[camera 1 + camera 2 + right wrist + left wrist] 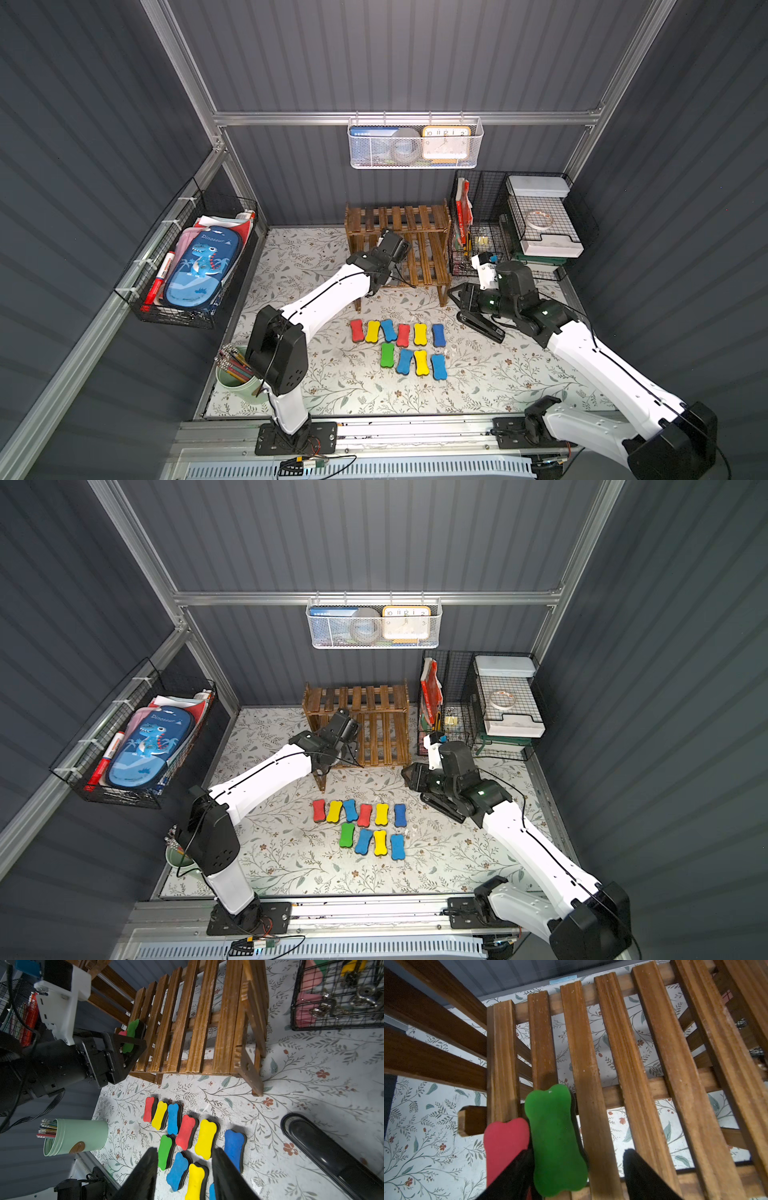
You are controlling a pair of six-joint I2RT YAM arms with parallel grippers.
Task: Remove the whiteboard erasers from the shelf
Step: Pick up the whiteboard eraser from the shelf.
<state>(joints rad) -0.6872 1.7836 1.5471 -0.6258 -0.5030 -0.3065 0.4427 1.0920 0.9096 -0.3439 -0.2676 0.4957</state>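
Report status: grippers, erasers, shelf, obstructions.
Left gripper open, straddling green bone-shaped foam eraser on brown slatted wooden shelf, red foam eraser beside it. Right gripper open, empty, near black stapler. Ten erasers on table. Nothing blocking.

left arm stretched forward | left tool jaws apart | right tool jaws apart (aimed leftward)

A brown slatted shelf is set at the back of the floral-patterned tabletop, and a black wire-grid organiser is placed just beside it. Ten erasers are laid flat in two rows before the shelf, six behind and four in front. A black stapler is laid near them. On the shelf's lower tier a green eraser and a red eraser are seen side by side.
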